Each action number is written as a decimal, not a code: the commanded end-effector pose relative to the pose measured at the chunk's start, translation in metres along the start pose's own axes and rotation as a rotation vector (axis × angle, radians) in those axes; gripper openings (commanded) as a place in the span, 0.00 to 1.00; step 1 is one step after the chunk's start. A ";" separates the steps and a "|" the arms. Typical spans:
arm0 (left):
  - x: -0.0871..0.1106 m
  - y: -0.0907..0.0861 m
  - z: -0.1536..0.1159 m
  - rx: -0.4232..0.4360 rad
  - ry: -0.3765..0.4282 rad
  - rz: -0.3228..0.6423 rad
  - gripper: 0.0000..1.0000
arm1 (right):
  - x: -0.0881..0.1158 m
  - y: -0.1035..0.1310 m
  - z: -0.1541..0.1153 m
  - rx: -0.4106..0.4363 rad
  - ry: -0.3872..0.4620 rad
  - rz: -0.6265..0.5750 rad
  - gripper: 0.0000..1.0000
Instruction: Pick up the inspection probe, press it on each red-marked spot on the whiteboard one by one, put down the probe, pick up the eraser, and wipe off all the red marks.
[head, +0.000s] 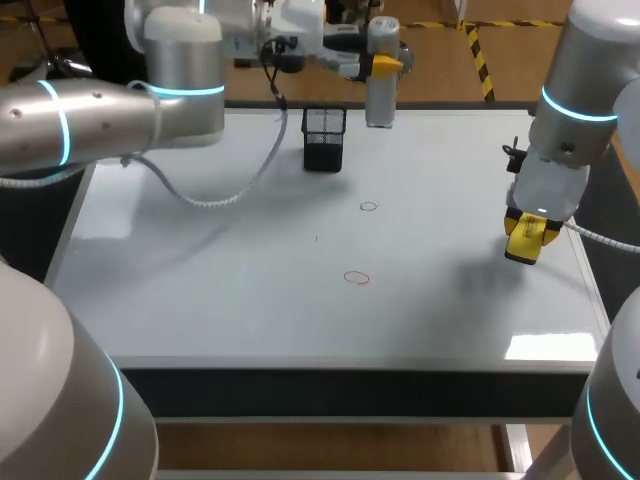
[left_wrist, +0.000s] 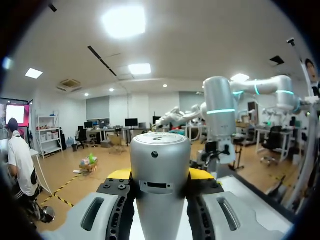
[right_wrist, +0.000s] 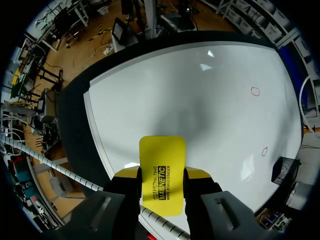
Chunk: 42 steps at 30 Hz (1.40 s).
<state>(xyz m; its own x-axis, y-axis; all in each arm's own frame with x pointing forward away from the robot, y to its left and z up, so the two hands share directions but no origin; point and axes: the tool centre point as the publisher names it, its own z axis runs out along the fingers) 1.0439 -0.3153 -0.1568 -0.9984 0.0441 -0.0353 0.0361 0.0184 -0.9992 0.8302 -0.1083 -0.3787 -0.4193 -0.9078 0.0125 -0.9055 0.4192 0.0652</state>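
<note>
Whiteboard logged left to right.

- Holder: black mesh, upright near the far edge. I could not see inside it.
- Near mark and far mark: two small red rings, both unwiped, well apart from each other around mid-board.
- Left gripper: at the far edge, just right of the holder, pinching the probe from both sides near its top. The probe stood upright. I could not tell whether its foot rested on the surface.
- Right gripper: low over the right edge, clamped on the eraser. The yellow pad stuck out ahead of the fingers, pointing down at the board. Both marks lay well ahead of it and it touched neither.

Judgement: the eraser was in hand and the marks were untouched, so I placed this in the probe step, before the wipe step. The put-down of the probe looked unfinished, since the left fingers gripped it.

Next move: carry on with the probe in the left gripper while the right gripper holds the eraser still. Once the probe is put down, set the eraser's face flat on the near mark and rub across the whole ring, then do the far mark. The left arm must stay clear of that path.
</note>
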 end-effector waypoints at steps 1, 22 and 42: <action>-0.024 -0.002 0.007 -0.019 0.025 0.002 0.00 | 0.000 -0.001 -0.001 0.001 0.003 -0.002 0.00; -0.073 0.018 0.014 -0.045 0.022 -0.007 0.00 | 0.000 -0.001 -0.001 0.001 0.003 -0.002 0.00; -0.077 0.023 0.013 -0.047 0.020 -0.015 0.00 | 0.000 -0.001 -0.001 0.001 0.003 -0.002 0.00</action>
<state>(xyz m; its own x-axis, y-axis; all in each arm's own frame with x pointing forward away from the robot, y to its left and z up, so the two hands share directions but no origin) 1.1206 -0.3305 -0.1785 -0.9979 0.0612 -0.0204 0.0244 0.0650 -0.9976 0.8303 -0.1084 -0.3787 -0.4194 -0.9077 0.0125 -0.9055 0.4193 0.0652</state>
